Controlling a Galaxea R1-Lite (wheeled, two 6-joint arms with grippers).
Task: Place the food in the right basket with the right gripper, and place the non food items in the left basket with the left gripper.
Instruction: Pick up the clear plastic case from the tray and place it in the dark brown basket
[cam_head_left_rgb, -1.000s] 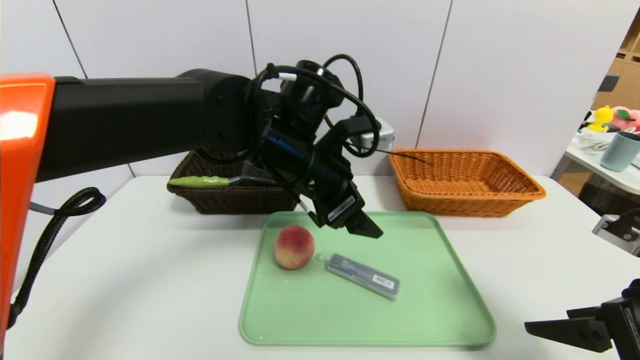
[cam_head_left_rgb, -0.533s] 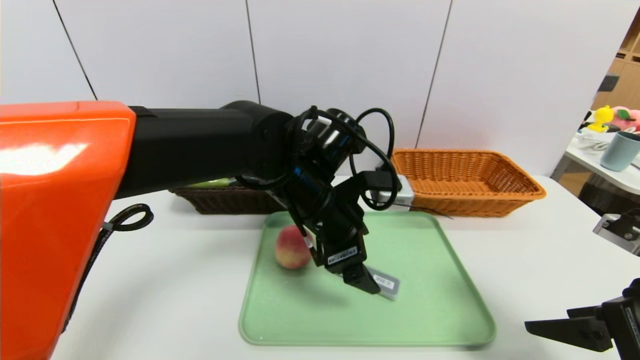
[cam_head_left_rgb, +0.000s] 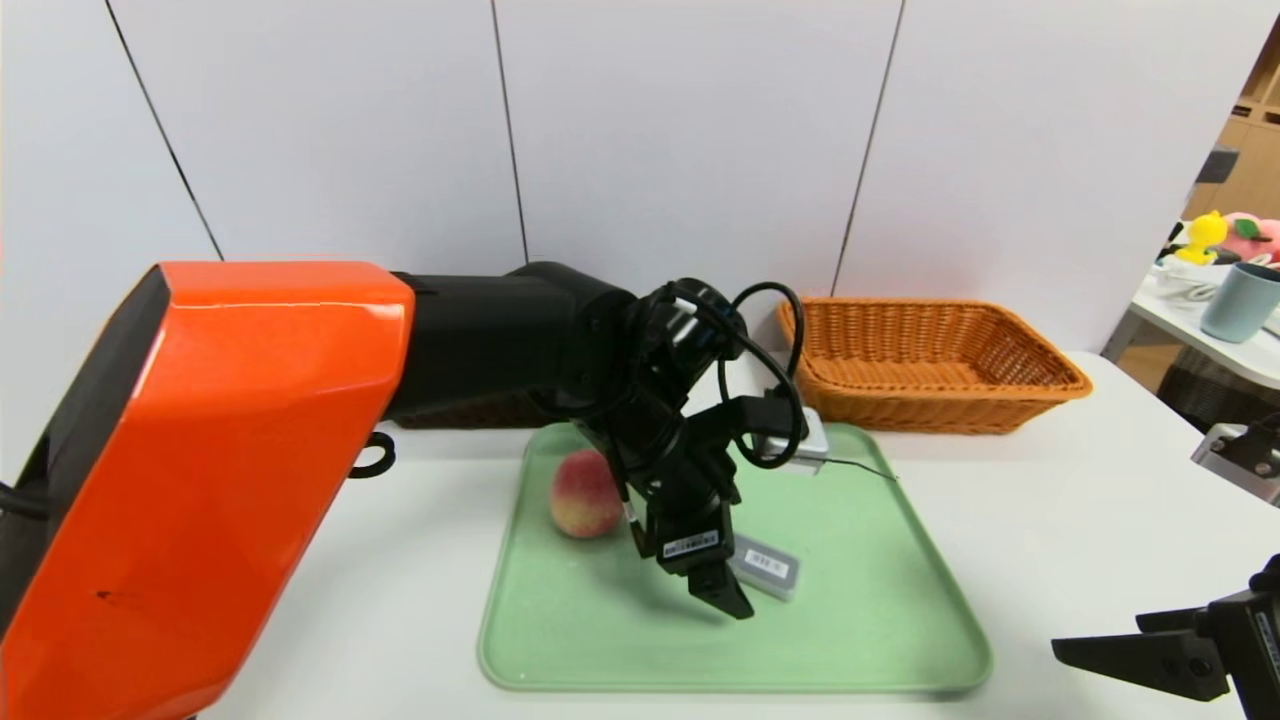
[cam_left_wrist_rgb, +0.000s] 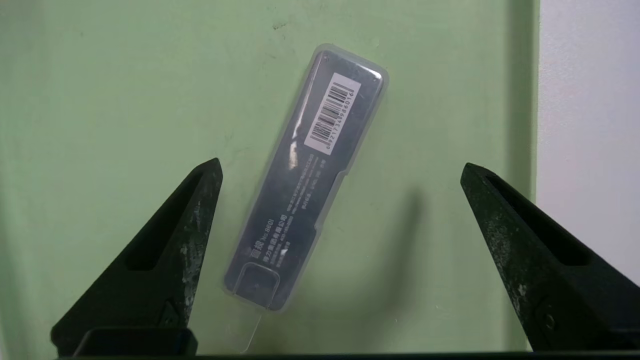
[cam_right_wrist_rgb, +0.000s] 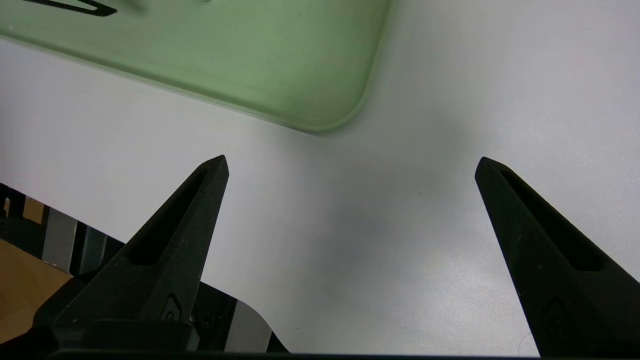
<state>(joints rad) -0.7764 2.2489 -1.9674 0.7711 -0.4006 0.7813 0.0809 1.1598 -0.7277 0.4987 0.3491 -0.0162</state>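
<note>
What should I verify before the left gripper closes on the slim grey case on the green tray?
1. Left gripper open: ok.
2. Slim grey translucent case with barcode label between the fingers: ok, though nearer one finger and lying skewed.
3. Round pinkish-red peach clear of the grasp: ok, beside the wrist on the green plastic tray.
4. Height above the case: not yet, the fingertips are still a little above it.
5. Dark brown wicker basket free for the drop: cannot tell, the arm hides it.
6. Right gripper out of the way: ok, open over the white table.
</note>
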